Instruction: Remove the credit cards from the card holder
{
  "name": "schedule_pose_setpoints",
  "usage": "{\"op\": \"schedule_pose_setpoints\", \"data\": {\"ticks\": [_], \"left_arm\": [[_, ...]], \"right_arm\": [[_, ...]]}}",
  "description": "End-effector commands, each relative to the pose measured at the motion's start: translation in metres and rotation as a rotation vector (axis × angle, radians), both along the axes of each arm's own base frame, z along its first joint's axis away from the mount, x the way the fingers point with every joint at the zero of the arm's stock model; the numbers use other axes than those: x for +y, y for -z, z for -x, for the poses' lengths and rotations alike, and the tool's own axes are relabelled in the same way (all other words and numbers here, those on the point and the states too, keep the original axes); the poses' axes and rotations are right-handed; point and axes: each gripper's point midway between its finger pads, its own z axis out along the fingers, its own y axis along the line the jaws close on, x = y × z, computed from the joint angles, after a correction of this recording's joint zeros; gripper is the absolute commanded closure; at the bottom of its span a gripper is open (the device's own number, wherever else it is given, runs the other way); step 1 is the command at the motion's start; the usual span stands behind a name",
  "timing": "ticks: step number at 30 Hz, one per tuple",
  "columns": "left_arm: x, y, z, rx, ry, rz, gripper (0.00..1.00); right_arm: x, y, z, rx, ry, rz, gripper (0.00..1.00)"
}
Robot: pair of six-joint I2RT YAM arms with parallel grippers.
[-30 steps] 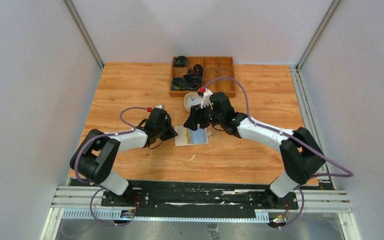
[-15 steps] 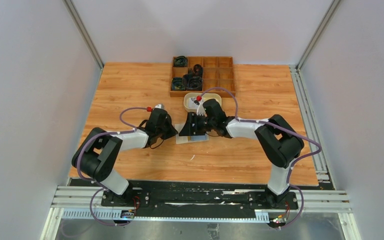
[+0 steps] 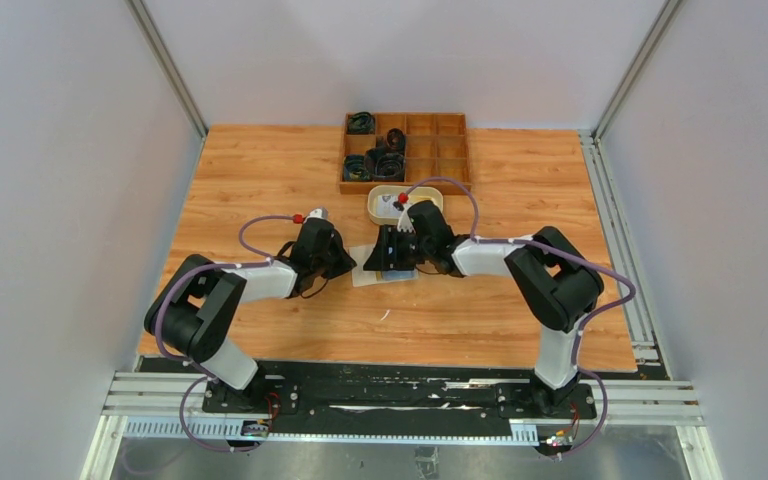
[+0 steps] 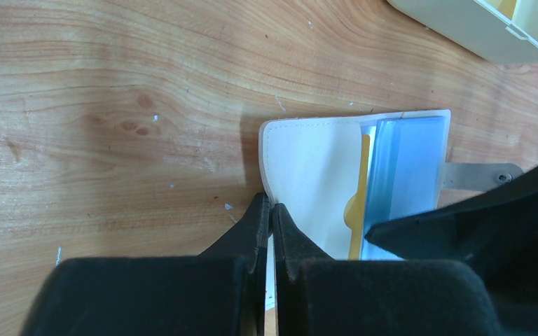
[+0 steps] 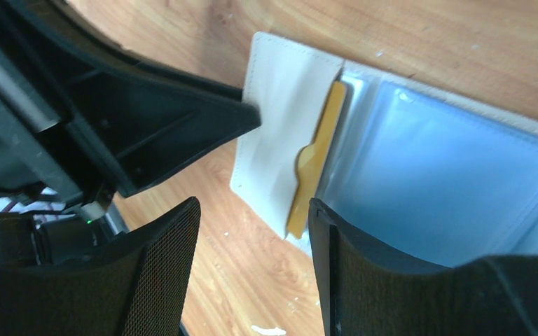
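Observation:
The card holder (image 4: 308, 168) lies open on the wood, pale inner flap to the left, closure tab (image 4: 478, 175) to the right. Pale blue credit cards (image 4: 408, 157) fill its right pockets, and a yellow-tan strip (image 5: 314, 164) pokes out of the left pocket. My left gripper (image 4: 271, 204) is shut, its tips resting on the holder's left edge. My right gripper (image 5: 252, 234) is open just above the holder's near edge, one finger (image 5: 354, 266) over the blue cards (image 5: 448, 182), the other over bare wood. From above, the right gripper (image 3: 378, 252) hides most of the holder (image 3: 385, 277).
A cream oval dish (image 3: 405, 201) stands just behind the right wrist. Behind it is a wooden compartment tray (image 3: 430, 150) holding black coiled cables. The left gripper (image 3: 348, 262) and the right one nearly touch over the holder.
My right arm has lowered its gripper over the card holder, covering it from above. Its jaws narrowed slightly. The left arm stayed put.

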Motion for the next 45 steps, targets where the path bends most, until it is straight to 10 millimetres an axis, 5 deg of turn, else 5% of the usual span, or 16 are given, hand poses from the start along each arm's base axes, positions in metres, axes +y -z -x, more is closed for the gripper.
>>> {"op": "schedule_pose_setpoints", "data": {"ticks": [1, 10, 24, 30, 34, 45], "left_arm": [[0.041, 0.061, 0.054, 0.219, -0.014, -0.195, 1.00], [0.039, 0.060, 0.053, 0.216, -0.007, -0.189, 1.00], [0.038, 0.064, 0.053, 0.225, -0.003, -0.188, 1.00], [0.038, 0.065, 0.053, 0.225, -0.004, -0.191, 1.00], [0.039, 0.066, 0.054, 0.228, -0.004, -0.192, 1.00], [0.039, 0.066, 0.054, 0.227, -0.001, -0.196, 1.00]], "right_arm": [[-0.006, 0.014, -0.021, -0.032, 0.030, 0.050, 0.38], [-0.003, 0.022, -0.030, -0.015, 0.047, 0.044, 0.39], [0.024, 0.007, -0.015, 0.095, -0.019, -0.161, 0.44], [0.020, 0.008, -0.015, 0.125, -0.004, -0.187, 0.64], [0.019, 0.006, -0.016, 0.132, -0.009, -0.216, 0.86], [0.013, 0.006, -0.018, 0.136, -0.005, -0.221, 1.00]]}}
